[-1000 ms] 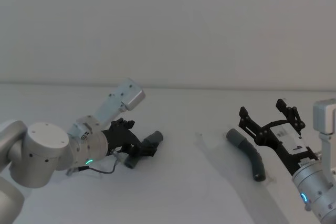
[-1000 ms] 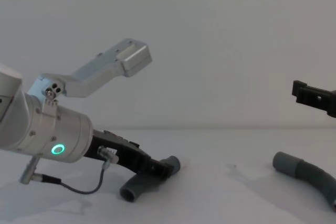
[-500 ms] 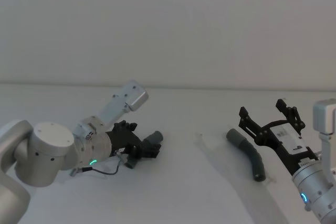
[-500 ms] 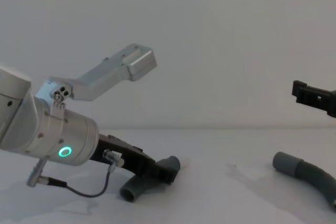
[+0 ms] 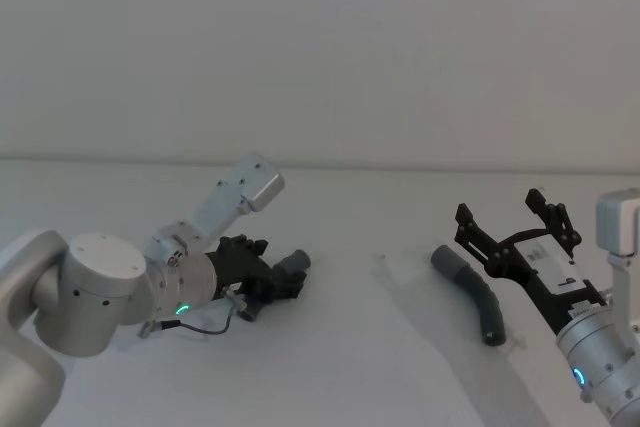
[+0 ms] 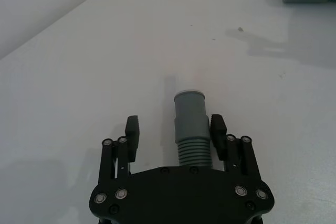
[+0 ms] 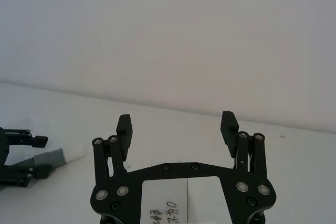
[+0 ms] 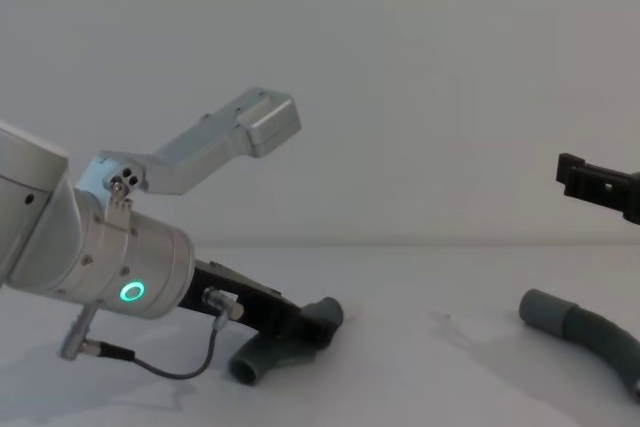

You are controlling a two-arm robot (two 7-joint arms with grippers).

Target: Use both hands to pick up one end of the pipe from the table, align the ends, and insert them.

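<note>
- The left gripper [image 5: 278, 282] reaches low over the table [image 5: 380, 367], its fingers apart on either side of one ribbed hose piece [image 6: 190, 124] (one finger close beside it, the other clear of it).
- The right gripper [image 5: 503, 209] hangs spread wide above the other hose piece [image 5: 468, 287], which lies on the table's right side.
</note>
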